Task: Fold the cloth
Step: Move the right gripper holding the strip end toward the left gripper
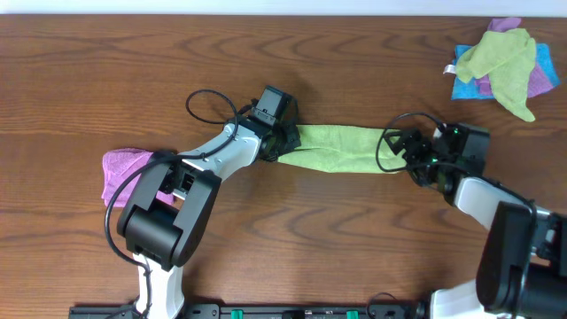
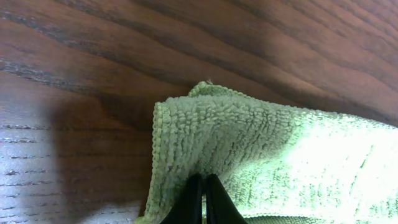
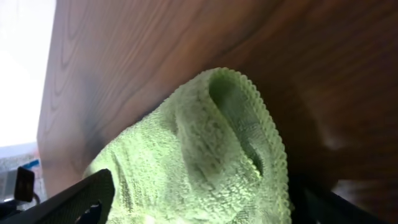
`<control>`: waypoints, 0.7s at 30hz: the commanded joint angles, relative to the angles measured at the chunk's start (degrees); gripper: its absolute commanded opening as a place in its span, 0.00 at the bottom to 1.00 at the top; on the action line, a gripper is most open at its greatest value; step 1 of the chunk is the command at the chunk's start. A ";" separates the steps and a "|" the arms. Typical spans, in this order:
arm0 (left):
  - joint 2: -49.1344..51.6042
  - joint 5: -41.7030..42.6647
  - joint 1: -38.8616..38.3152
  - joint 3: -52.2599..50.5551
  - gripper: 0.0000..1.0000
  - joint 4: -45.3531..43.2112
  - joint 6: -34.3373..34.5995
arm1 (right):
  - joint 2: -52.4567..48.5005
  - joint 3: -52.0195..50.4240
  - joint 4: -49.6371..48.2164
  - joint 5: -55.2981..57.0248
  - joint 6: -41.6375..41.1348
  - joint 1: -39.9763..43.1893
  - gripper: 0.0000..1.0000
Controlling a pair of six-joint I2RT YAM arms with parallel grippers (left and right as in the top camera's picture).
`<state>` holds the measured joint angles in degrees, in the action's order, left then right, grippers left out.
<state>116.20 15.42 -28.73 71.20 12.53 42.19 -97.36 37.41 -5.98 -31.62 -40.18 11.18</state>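
The green cloth (image 1: 341, 148) was stretched out in a long strip across the middle of the wooden table (image 1: 106, 80), lying between the two arms. The left gripper (image 1: 282, 140) had its fingers (image 2: 194, 202) pinched almost completely together on the cloth's left edge. The right gripper (image 1: 409, 152) was closing around the bunched-up right end with its fingers (image 3: 74, 202) still wide apart. A pink cloth (image 1: 120, 168) lay under the left arm, and a pile of colored cloths (image 1: 500, 66) sat in the far right corner, well apart from everything.
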 commanded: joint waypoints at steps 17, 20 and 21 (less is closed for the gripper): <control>0.70 -1.88 -0.31 0.92 0.06 1.84 0.28 | -6.43 -4.24 3.48 6.78 -0.50 -2.25 0.05; 0.70 -2.58 -0.59 0.92 0.06 3.48 0.24 | -6.43 -4.24 3.34 6.75 0.92 -2.25 0.01; 0.70 -2.86 -0.66 0.92 0.06 3.69 0.24 | -6.43 -4.22 3.34 6.73 1.31 -2.25 0.01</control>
<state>116.20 14.52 -28.95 71.59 14.83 42.19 -99.88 36.62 -5.43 -30.00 -40.56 10.20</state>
